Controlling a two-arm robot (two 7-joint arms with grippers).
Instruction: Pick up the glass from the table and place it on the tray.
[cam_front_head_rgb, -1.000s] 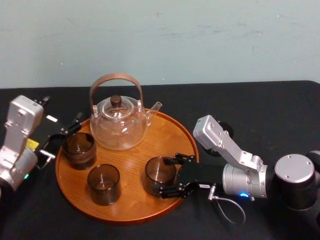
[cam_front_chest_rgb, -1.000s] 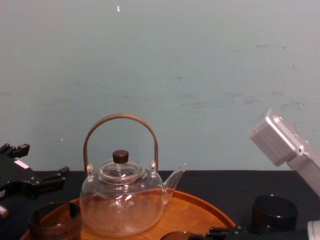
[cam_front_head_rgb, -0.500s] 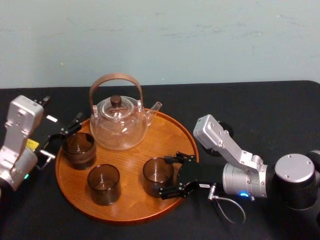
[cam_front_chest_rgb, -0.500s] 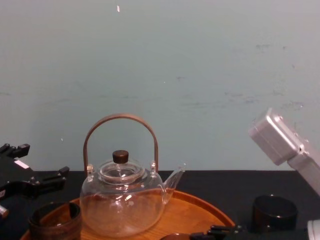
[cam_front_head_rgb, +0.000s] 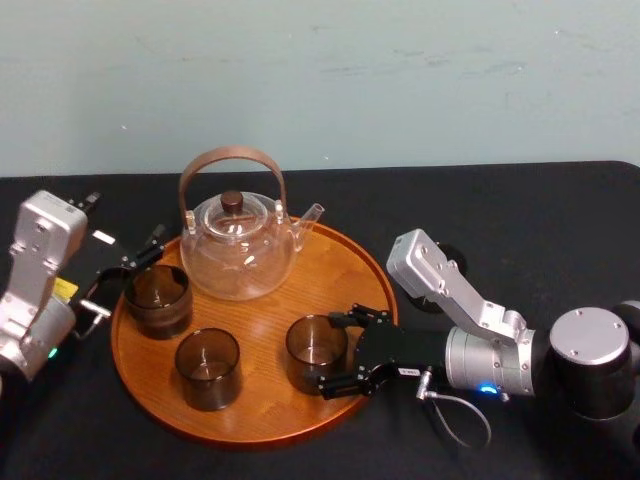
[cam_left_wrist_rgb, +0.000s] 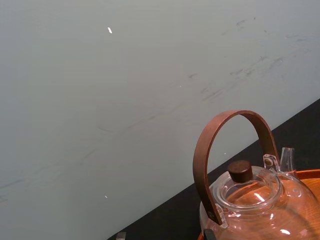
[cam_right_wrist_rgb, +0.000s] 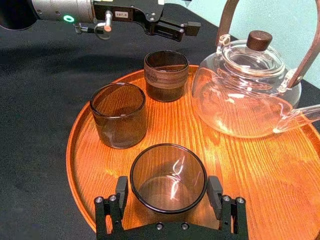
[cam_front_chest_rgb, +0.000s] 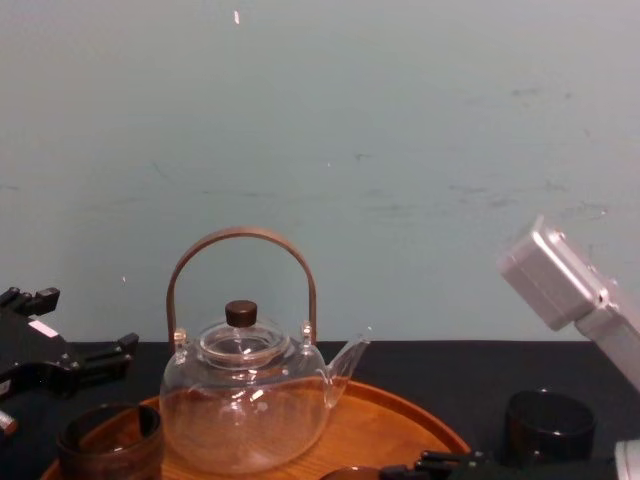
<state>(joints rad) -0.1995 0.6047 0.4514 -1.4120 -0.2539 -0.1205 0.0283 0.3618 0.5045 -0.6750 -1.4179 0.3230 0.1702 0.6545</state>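
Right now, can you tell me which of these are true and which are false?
1. The teapot stands on the tray. True.
2. The tray is square. False: it is round.
3. The right gripper is around a glass. True.
4. The teapot's lid is off. False: it sits on the pot.
5. The left gripper is over the teapot. False: it is at the tray's left edge, beside a second glass.
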